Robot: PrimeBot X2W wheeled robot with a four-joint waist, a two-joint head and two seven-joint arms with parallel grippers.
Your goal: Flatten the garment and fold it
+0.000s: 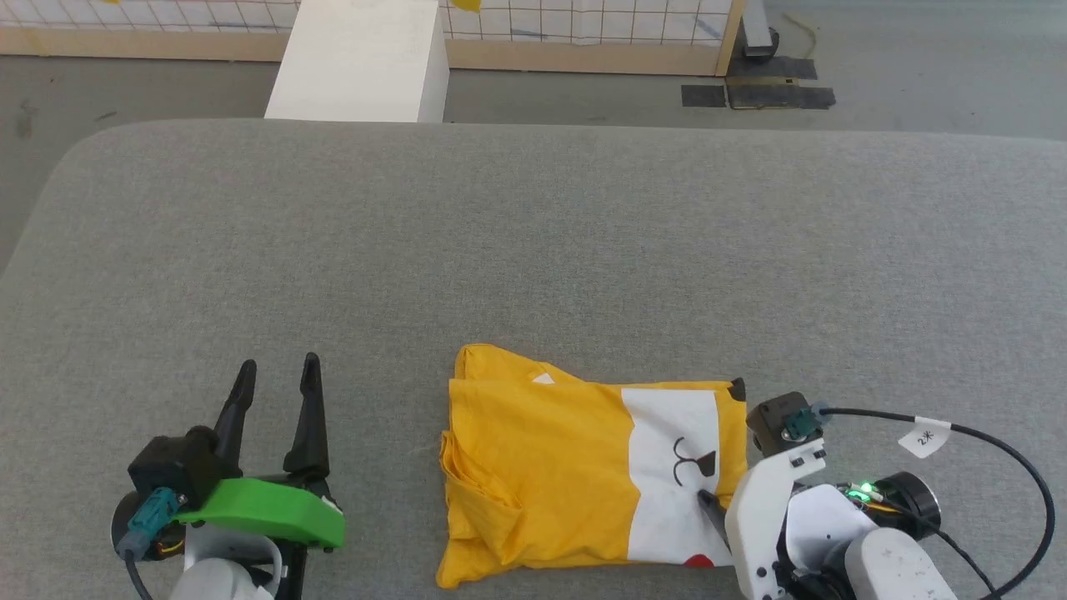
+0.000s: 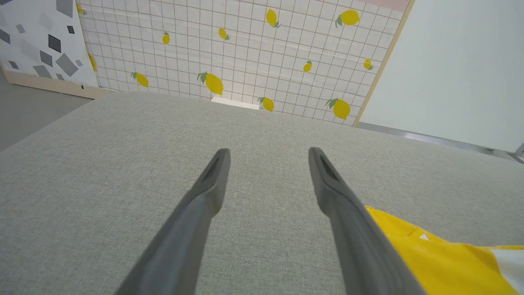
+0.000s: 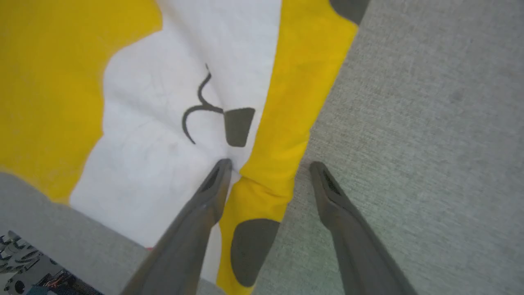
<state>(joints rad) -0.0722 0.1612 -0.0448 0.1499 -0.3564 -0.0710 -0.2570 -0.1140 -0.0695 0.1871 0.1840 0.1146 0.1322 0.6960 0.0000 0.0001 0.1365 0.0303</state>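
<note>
The mustard-yellow garment (image 1: 542, 467) lies folded into a rough rectangle near the front of the grey padded table (image 1: 533, 250), its white patch with black strokes toward the right end. My right gripper (image 3: 270, 166) is open and straddles the garment's right edge (image 3: 303, 102). One fingertip (image 3: 221, 168) rests on the white patch and the other (image 3: 317, 168) is over bare table. That same finger (image 1: 710, 505) shows on the print in the head view. My left gripper (image 1: 278, 375) stands open to the left of the garment, holding nothing. The garment's corner (image 2: 442, 258) shows beside it.
A white box (image 1: 358, 62) stands on the floor beyond the table's far edge. A lemon-print grid panel (image 2: 245, 49) lines the back wall, with black mats (image 1: 779, 83) on the floor at the back right. A black cable (image 1: 1000, 450) loops beside my right wrist.
</note>
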